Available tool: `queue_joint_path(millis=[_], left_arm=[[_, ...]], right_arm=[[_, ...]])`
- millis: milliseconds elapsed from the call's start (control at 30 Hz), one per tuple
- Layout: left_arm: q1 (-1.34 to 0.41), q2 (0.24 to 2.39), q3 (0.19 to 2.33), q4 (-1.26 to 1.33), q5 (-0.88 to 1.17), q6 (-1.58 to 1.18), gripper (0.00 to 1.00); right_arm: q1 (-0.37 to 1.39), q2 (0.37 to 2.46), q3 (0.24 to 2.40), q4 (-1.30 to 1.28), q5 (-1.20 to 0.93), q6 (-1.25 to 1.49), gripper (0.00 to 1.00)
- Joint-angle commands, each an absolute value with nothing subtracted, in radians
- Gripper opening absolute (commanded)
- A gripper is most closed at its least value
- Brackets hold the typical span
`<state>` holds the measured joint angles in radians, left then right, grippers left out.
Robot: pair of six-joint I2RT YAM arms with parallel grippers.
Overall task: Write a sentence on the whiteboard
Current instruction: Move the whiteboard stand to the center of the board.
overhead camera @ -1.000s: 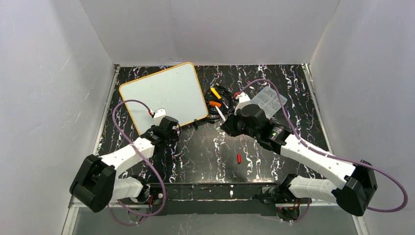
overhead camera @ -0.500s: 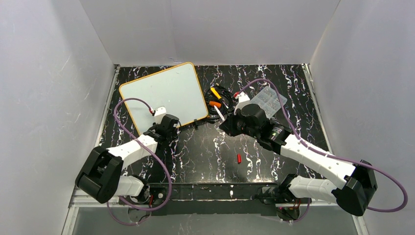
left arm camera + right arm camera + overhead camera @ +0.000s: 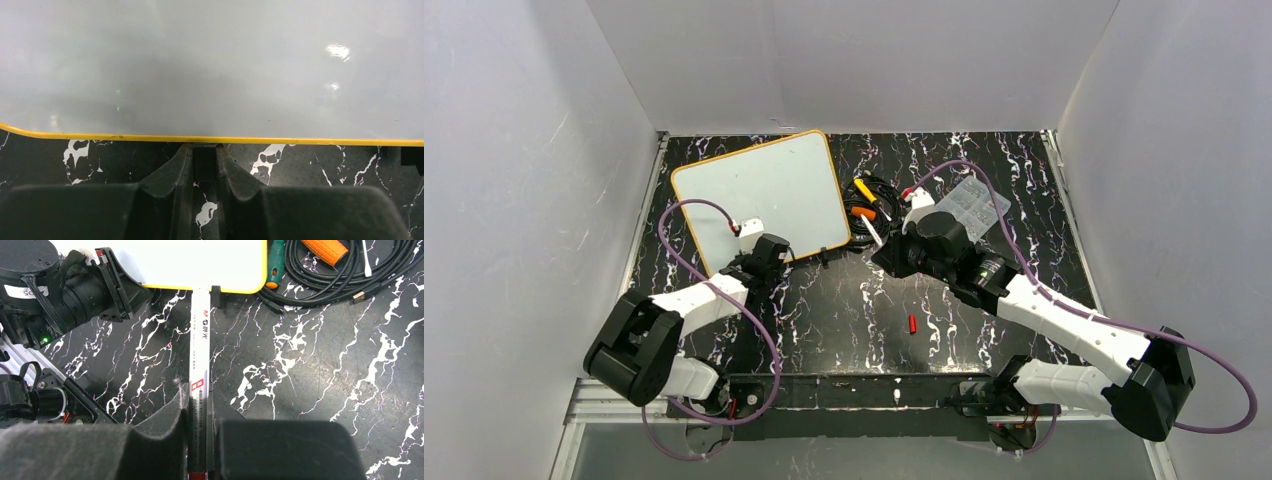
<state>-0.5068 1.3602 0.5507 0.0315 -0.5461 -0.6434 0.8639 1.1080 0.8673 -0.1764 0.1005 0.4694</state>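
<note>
The whiteboard [image 3: 759, 195] lies flat at the back left, white with an orange-yellow rim. Its face is blank; no red sentence shows on it. My left gripper [image 3: 769, 250] is at the board's near rim. In the left wrist view [image 3: 205, 147] its jaws are closed on a small black tab at the rim of the whiteboard [image 3: 210, 65]. My right gripper [image 3: 894, 250] is shut on a white marker [image 3: 200, 340]. The marker's tip points at the near right rim of the whiteboard [image 3: 200, 260] and hangs above the table.
A red marker cap [image 3: 912, 323] lies on the black marble table in the middle front. A coil of black cable with orange and yellow tools [image 3: 869, 205] sits right of the board. A clear plastic parts box [image 3: 972, 205] lies at the back right. White walls enclose the table.
The left arm has reached a little further forward and the whiteboard has turned slightly, its far edge shifting right. The right arm with the marker has stayed still.
</note>
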Motion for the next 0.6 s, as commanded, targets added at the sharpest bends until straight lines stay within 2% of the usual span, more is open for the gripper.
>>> queue_joint_path(millis=[0, 267, 567], left_arm=[[-0.501, 1.356, 0.539, 0.042, -0.607, -0.632, 0.0], [-0.512, 1.274, 0.483, 0.026, -0.576, -0.647, 0.0], [-0.609, 1.204, 0.467, -0.053, -0.633, -0.674, 0.0]], right_arm=[[0.859, 1.112, 0.857, -0.129, 0.098, 0.474, 0.01], [0.859, 1.118, 0.85, -0.109, 0.088, 0.484, 0.01], [0.859, 1.093, 0.84, -0.097, 0.089, 0.497, 0.01]])
